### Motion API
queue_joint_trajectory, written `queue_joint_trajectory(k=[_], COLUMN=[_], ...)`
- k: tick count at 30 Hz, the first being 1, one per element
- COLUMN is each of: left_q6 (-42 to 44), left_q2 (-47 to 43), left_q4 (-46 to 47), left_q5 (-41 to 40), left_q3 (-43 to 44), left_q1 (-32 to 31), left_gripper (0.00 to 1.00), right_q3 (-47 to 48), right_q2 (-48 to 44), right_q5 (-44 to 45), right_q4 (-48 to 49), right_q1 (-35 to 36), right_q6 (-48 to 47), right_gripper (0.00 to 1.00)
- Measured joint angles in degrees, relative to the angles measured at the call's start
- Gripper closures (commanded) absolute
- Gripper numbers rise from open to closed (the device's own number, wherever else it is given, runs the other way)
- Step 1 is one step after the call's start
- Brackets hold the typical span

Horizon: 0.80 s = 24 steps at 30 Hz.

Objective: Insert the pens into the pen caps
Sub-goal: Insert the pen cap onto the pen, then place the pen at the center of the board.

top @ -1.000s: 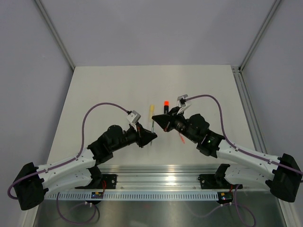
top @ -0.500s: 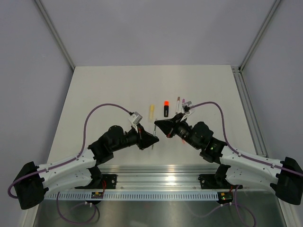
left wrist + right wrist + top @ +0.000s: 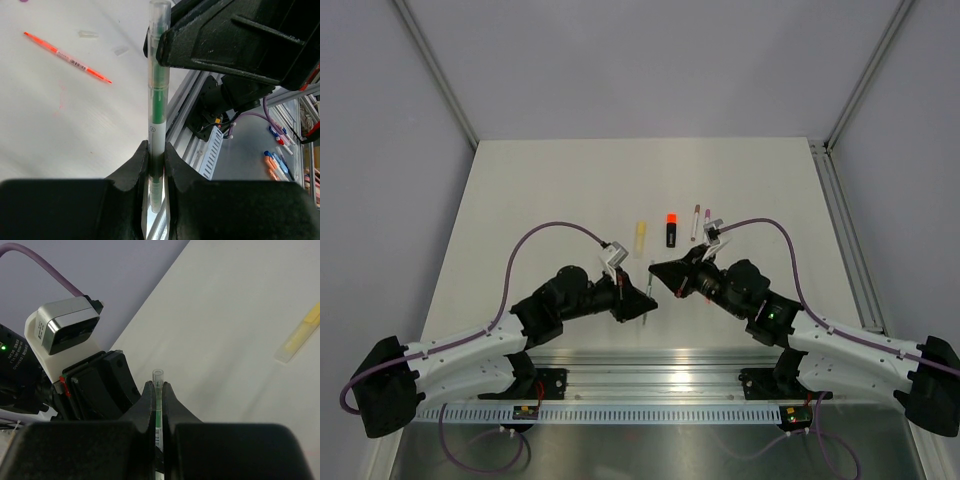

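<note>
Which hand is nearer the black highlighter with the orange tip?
Right. The right hand sits just short of the black highlighter; the left hand lies farther off, lower in the top view; both grip one thin pen.

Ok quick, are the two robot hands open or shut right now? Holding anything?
Left gripper: closed, holding the pen.
Right gripper: closed, pinching the same pen near its other end.

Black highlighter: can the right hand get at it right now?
Probably not yet. The highlighter lies in the open, nothing over it, but the right hand is shut on the thin pen that the left hand also grips.
</note>
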Motion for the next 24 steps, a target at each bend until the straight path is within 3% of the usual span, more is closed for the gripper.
queue_joint_trajectory(k=[10, 18, 24], left_q6=[1.4, 2.1, 1.0], left_q2=[-0.1, -0.1, -0.2], left_q4=[-7.2, -12.2, -13.9], left_q5=[1.1, 2.5, 8.2], left_q3=[0.7, 1.4, 1.4], left_q1=[-0.6, -0.7, 4.1], left_gripper=[1.0, 1.0, 1.0], right_q3=[-4.5, -5.5, -6.2], right_q2=[-1.4, 2.0, 4.5], right_q5=[0.8, 8.3, 14.0], right_q4=[0.3, 2.7, 5.0], right_q1=[1.4, 7.7, 10.3], right_q6=[4.9, 7.3, 10.1], right_gripper=[1.0, 1.0, 1.0])
